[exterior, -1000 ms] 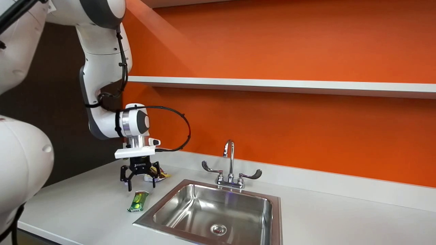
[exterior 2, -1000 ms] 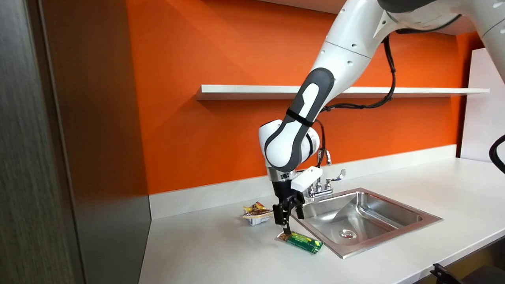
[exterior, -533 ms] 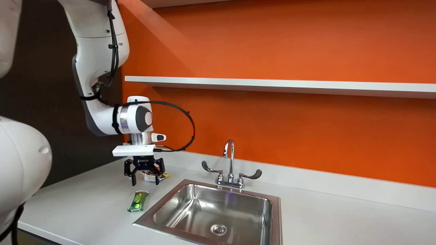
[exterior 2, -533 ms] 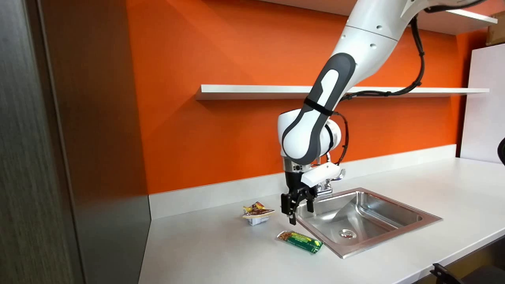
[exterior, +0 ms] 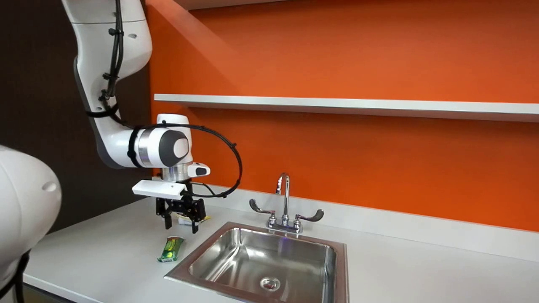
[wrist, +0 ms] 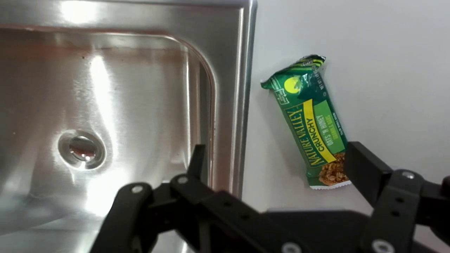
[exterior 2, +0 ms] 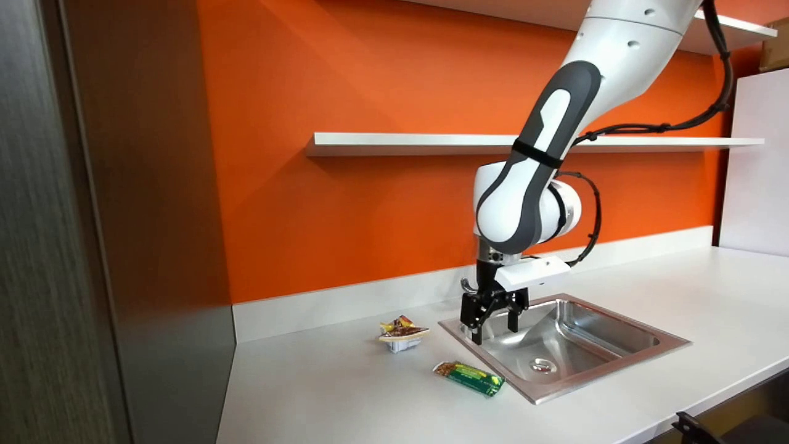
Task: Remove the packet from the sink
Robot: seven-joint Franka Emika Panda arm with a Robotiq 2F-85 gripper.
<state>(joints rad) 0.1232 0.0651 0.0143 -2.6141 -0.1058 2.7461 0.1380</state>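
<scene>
The green packet (exterior: 171,249) with some yellow lies flat on the counter beside the sink. It also shows in an exterior view (exterior 2: 470,378) and, large, in the wrist view (wrist: 304,116). The square steel sink (exterior: 200,252) has a round drain (wrist: 82,149); its rim (wrist: 228,88) runs along the wrist view's left half. My gripper (exterior: 182,226) is open and empty, raised above the counter. In the wrist view its fingers (wrist: 276,151) are wide apart, one over the sink's edge, the other overlapping the packet's brown end in the picture.
A brownish-white wrapped object (exterior 2: 402,336) stands on the counter near the back wall, partly behind my gripper in an exterior view (exterior: 185,220). The chrome faucet (exterior: 285,206) rises behind the sink. A white shelf (exterior 2: 394,143) runs along the orange wall.
My gripper has risen and moved away from the packet, toward the sink's side, and its wrist has turned a fair amount. The packet and the wrapped object have stayed where they were.
</scene>
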